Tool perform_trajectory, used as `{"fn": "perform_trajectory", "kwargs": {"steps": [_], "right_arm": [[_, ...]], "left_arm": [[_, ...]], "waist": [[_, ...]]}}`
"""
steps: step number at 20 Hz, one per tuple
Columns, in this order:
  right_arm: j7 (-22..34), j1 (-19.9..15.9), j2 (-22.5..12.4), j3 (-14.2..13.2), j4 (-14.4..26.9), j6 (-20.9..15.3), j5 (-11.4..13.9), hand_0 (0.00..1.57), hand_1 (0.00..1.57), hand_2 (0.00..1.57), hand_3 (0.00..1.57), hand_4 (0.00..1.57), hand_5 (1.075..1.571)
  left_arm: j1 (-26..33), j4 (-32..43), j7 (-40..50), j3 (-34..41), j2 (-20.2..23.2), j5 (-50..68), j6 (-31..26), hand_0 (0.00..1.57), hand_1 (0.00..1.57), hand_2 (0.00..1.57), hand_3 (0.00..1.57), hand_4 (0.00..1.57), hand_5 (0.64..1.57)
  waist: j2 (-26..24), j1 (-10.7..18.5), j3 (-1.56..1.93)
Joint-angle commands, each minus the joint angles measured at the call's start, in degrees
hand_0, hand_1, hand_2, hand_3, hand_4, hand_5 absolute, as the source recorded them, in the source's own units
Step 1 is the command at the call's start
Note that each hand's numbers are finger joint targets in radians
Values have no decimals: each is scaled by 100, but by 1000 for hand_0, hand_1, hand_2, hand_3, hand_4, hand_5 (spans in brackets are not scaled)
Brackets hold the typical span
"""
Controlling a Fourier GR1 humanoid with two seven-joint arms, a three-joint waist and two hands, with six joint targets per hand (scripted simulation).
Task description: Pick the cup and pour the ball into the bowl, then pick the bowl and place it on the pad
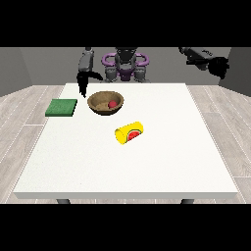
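Now round wooden bowl [105, 103] holds red ball [112, 104].

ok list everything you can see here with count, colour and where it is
table: one, white, fills the middle of the view
pad: one, green, flat on the table near its left edge
bowl: one, brown, on the table right of the pad, apart from it
ball: one, red, inside the bowl
cup: one, yellow with a red mark on its end, lying on its side nearer the camera than the bowl
hand at the view's left: one, black, above the table just behind the bowl, fingers pointing down
hand at the view's right: one, black, raised off beyond the table's right edge
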Motion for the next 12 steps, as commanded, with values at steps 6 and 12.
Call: {"fn": "perform_trajectory", "kwargs": {"steps": [6, 12], "right_arm": [[-1272, -429, -194, -519, 2166, 501, -176, 0, 0, 0, 0, 277, 1571], [-724, -948, -419, -681, 2871, 719, -496, 0, 0, 0, 0, 374, 1570]], "left_arm": [[-459, -343, 863, 75, 604, 205, -119, 0, 0, 0, 0, 0, 1548], [-679, -208, 1293, 235, 977, 425, -292, 0, 0, 0, 0, 0, 1536]], "waist": [[3, 40, 0], [-234, -94, -5]]}}
